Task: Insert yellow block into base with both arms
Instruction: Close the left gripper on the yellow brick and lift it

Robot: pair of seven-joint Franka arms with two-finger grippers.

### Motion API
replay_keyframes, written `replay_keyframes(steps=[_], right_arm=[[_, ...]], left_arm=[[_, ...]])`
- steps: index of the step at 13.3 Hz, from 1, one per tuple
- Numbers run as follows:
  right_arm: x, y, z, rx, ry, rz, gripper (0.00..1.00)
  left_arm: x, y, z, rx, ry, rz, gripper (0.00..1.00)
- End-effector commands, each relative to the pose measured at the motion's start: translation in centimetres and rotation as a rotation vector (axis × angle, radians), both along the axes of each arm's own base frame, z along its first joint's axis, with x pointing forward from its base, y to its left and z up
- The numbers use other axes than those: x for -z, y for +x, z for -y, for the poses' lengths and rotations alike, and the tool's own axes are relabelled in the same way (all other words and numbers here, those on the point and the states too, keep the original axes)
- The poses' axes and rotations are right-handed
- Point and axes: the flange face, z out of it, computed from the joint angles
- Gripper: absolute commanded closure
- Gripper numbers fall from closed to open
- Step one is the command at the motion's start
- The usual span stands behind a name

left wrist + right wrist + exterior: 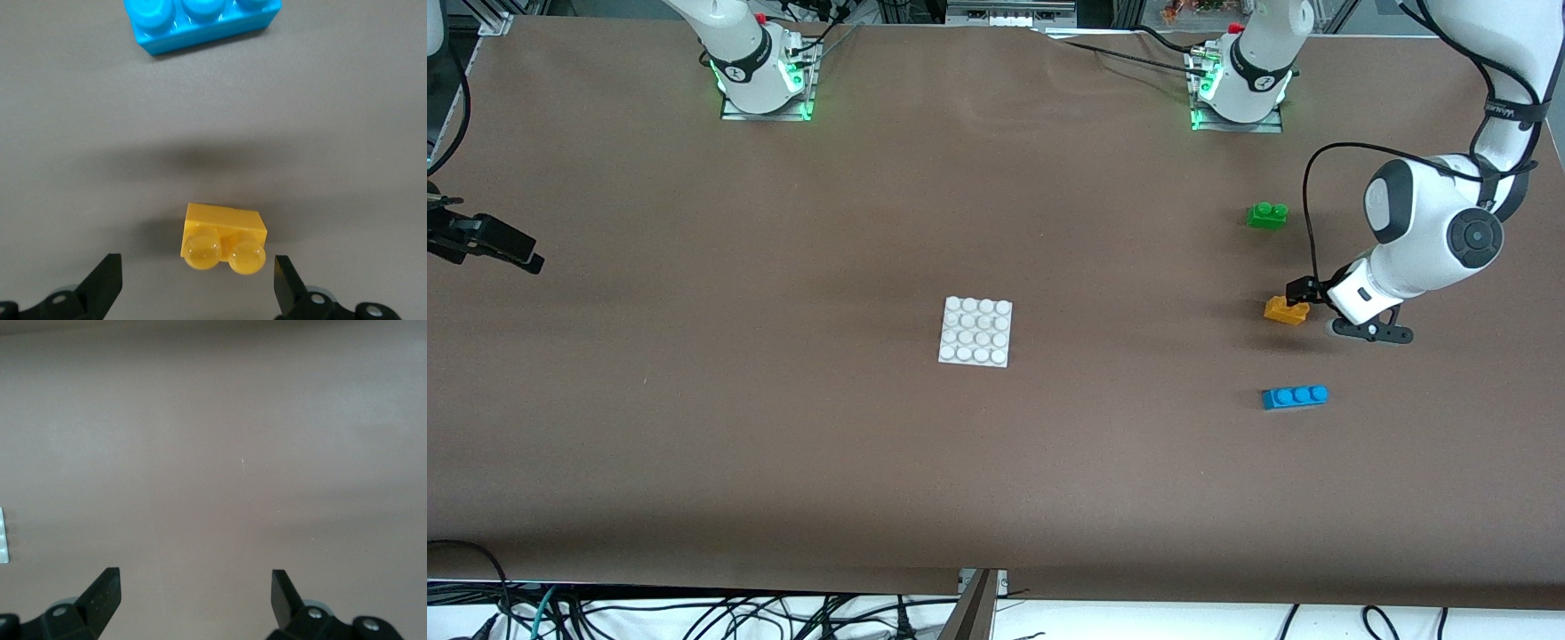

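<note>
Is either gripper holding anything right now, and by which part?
Nothing is held. The left gripper is open above the yellow block, not touching it; the right gripper waits open over bare table.

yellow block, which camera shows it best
The left wrist view: the yellow block fills the middle, studs plain, between the open left gripper fingers. The front view shows it small, partly crowded by that gripper. The right wrist view misses it.
</note>
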Motion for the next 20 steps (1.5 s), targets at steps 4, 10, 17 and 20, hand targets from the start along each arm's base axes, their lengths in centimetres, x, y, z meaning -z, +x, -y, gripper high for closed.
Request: replay_keyframes(steps=[4,10,17,20], right_arm=[[-0.1,-0.4,0.0,-0.012,0.011,-0.006,0.0],[-0.1,-0.4,0.0,-0.012,0.013,-0.006,0.0],[-0.1,-0.4,0.0,-0.012,0.012,-0.004,0.0],[-0.1,-0.4,0.0,-0.012,0.013,-0.006,0.0]], left_arm=[[3.5,-1.7,0.8,0.004,-0.044,0.011,0.0],[5.2,-1.9,1.7,0.016,-0.046,0.043,0.0],[5.1,-2.1,1.8,0.023,-0.048,0.026,0.73],[4.4,-2.0,1.8,0.018,-0.05,0.012,1.0]])
